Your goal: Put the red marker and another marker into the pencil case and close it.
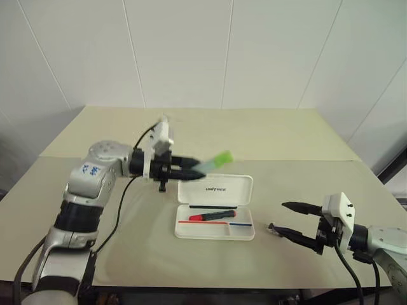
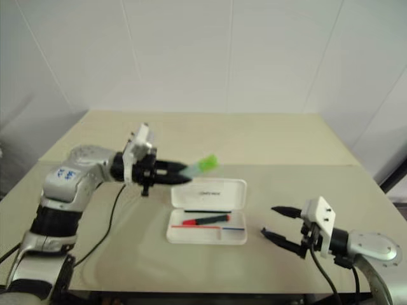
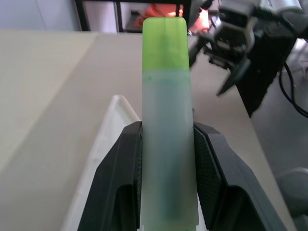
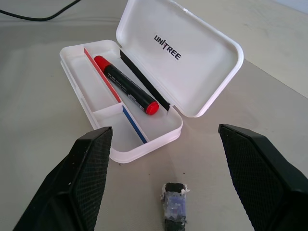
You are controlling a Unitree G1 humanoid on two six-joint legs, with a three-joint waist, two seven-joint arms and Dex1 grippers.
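The case [image 1: 215, 215] lies open on the counter [image 1: 305, 165], lid tipped back, so both markers can drop in from above. The red marker [image 4: 126, 84] already rests in its long compartment. The left gripper [image 1: 191, 166] is clamped on the green marker [image 1: 216, 160], cap end sticking out past the fingers, held level in the air just behind the lid, probably for carrying over the tray. The right gripper [image 1: 294, 220] waits low beside the case, fingers wide apart, a small dark stub [image 4: 173, 208] lying between them.
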